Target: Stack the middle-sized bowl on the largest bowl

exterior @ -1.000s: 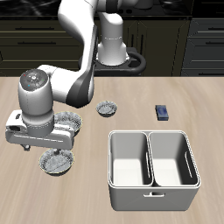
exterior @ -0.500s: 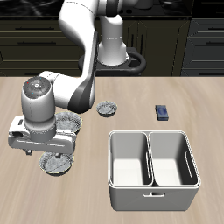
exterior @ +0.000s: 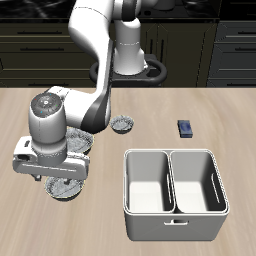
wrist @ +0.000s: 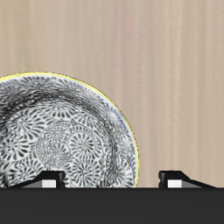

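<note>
A light wooden table (exterior: 150, 105) (pale grain) stands before dark cabinets (exterior: 225, 45) with thin handles, under even light.

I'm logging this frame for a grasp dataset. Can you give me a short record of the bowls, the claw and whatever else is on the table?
middle-sized bowl: upright, near the table's front edge, under the claw
largest bowl: farther back, partly hidden by the arm
smallest bowl: farther back still, standing alone
claw: open, holding nothing
white bin: two compartments, both empty
small dark object: behind the bin
stacking: not yet done
</note>
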